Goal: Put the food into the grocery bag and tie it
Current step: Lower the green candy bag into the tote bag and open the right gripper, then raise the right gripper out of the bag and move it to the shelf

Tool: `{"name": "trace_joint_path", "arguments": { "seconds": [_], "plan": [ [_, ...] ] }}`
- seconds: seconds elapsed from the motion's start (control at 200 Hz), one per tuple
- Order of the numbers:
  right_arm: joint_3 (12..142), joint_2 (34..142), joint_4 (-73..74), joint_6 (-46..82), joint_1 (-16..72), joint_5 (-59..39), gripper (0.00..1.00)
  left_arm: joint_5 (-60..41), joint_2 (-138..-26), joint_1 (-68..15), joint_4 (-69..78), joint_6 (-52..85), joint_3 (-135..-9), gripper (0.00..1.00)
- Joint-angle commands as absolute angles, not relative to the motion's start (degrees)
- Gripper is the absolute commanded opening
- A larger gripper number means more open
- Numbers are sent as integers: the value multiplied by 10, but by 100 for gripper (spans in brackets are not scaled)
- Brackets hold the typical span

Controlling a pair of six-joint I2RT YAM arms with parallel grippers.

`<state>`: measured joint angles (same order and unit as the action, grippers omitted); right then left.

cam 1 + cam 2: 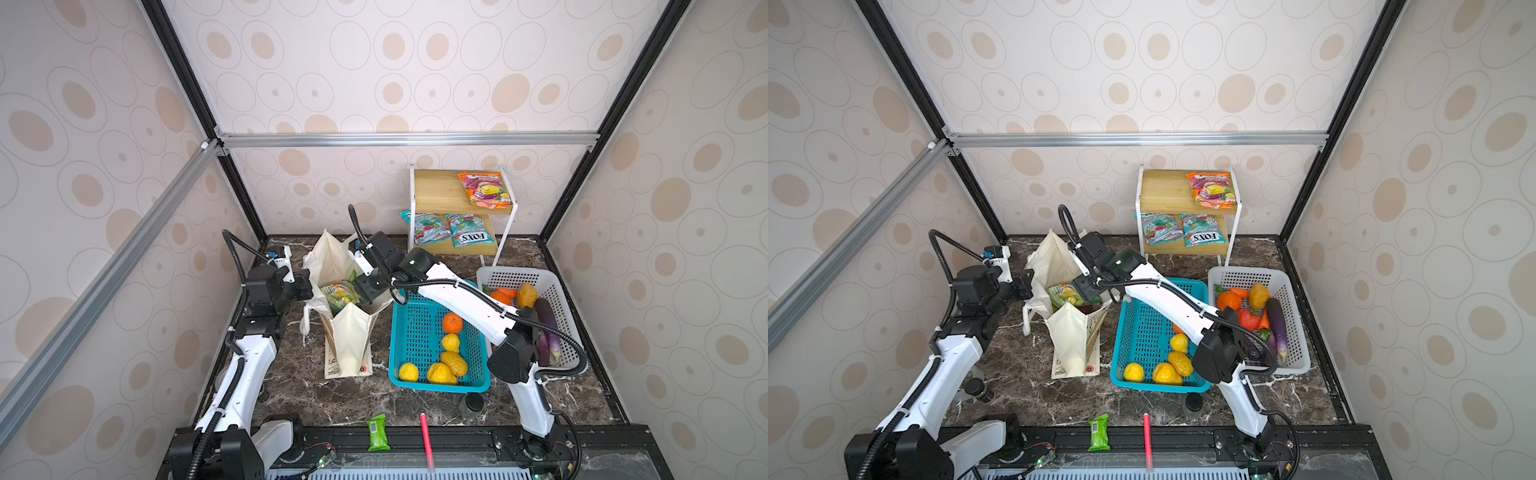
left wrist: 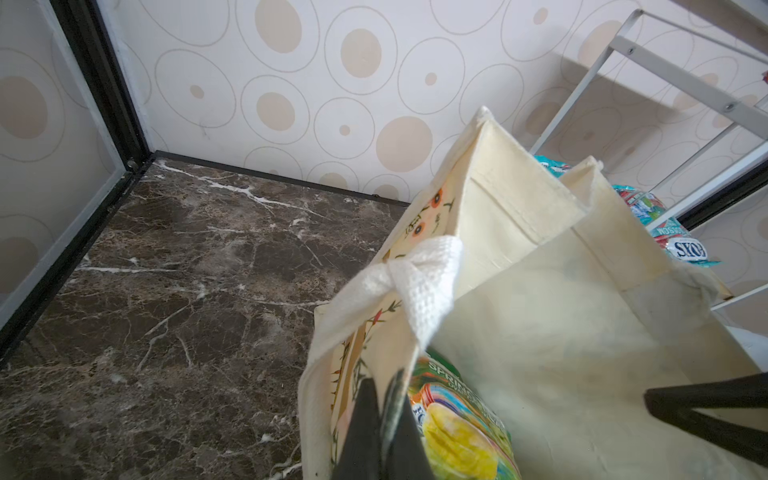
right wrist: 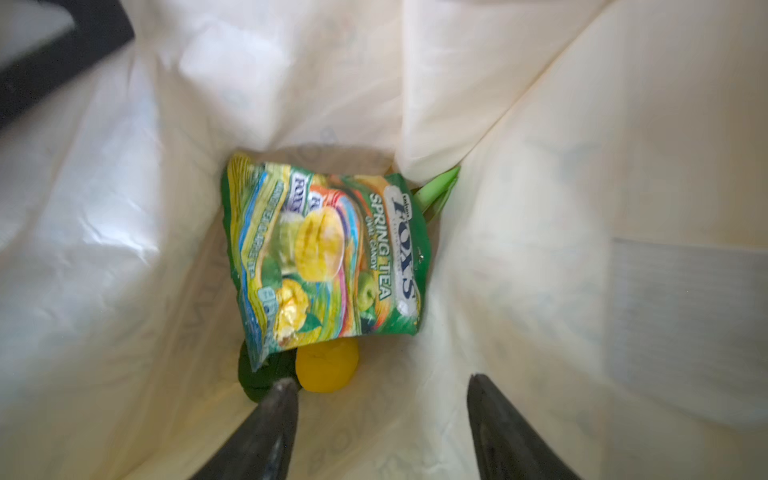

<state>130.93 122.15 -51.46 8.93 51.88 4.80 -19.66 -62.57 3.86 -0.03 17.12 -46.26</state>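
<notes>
right wrist view alone shows yellow lemon (image 3: 328, 368) under green fox's packet (image 3: 324, 249); right gripper (image 3: 382, 380) apart, empty; left gripper (image 2: 382, 424) clamps cream canvas grocery bag (image 1: 349, 332) rim.

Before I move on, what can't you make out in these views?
- Grocery bag contents: in the right wrist view the green Fox's packet lies over them; little beyond part of a lemon shows.
- Right pincer: tips hidden in both top views, down in the bag mouth.
- White basket: right arm covers part of its contents in both top views.
</notes>
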Motion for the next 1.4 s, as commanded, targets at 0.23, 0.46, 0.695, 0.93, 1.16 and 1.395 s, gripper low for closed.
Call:
{"name": "trace_joint_path", "arguments": {
  "seconds": [0.23, 0.46, 0.695, 0.93, 1.16, 1.395],
  "plan": [
    [1198, 1089, -500, 183, 509, 146, 83, -210, -625, 37, -11, 167, -463, 0],
    [1176, 1130, -510, 219, 485, 81, 67, -209, -624, 37, -12, 167, -463, 0],
    [1216, 1151, -506, 230, 488, 49, 0, -187, -631, 33, -22, 179, -495, 0],
    [1214, 1105, -497, 232, 495, 125, 0, -158, -666, 32, -101, 170, -595, 0],
    [1198, 1060, -572, 237, 488, 245, 0, -78, -675, 34, -133, 145, -615, 0],
    [1130, 1029, -549, 246, 484, 267, 0, -107, -695, 35, -103, 152, -610, 0]
  ]
}}
